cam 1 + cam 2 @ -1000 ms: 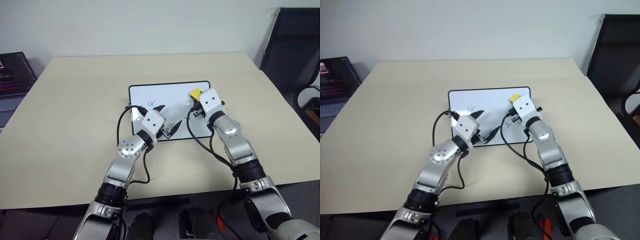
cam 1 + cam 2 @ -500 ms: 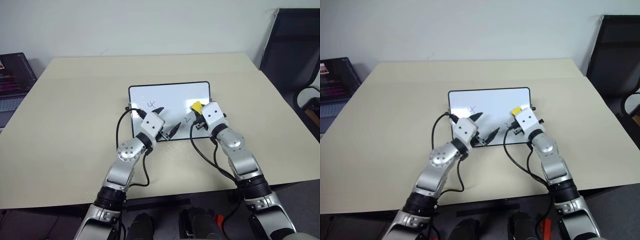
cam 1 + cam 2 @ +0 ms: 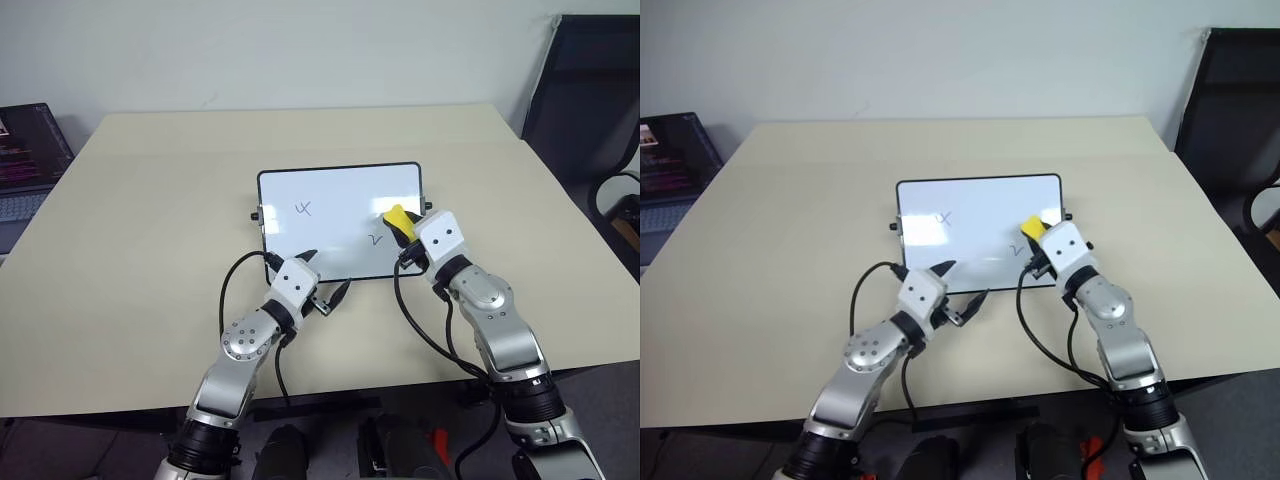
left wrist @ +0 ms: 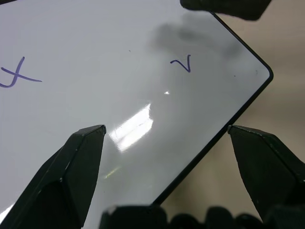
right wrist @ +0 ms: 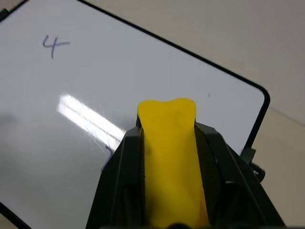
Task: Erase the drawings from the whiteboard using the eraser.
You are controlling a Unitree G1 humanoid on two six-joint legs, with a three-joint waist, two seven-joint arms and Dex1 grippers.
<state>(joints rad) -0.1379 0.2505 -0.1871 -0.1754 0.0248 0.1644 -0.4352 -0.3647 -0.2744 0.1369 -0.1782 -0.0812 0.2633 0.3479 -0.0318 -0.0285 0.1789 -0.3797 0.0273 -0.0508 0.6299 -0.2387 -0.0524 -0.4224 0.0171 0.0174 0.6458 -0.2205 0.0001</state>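
Whiteboard: the small rectangular glossy white board with a thin black frame and rounded corners [image 3: 335,205] lies flat near the middle of the beige tabletop [image 3: 130,250], its long sides running left to right.
Drawings: two thin dark marker marks show on the white surface, a "4"-like scribble [image 3: 304,208] toward the board's left part and a small checkmark-like mark [image 3: 375,239] toward its lower right; the two are well apart.
Eraser: the small bright yellow oblong block [image 3: 399,219] sits over the board's right part, just beside the checkmark-like mark, pinched between the right gripper's fingers; its yellow tip sticks out past the fingertips. Whether it touches the board, I cannot tell.
Right gripper [image 5: 167,131]: pressed tight on the eraser from both sides, held above the board's right end.
Left gripper [image 3: 325,278]: its two black fingers are spread wide apart with nothing between them, at the board's near edge, one fingertip [image 4: 90,136] over the white surface and the other off the frame over the table.
Surroundings: a laptop [image 3: 25,160] stands off the table's left side and a dark chair [image 3: 585,90] off the right.
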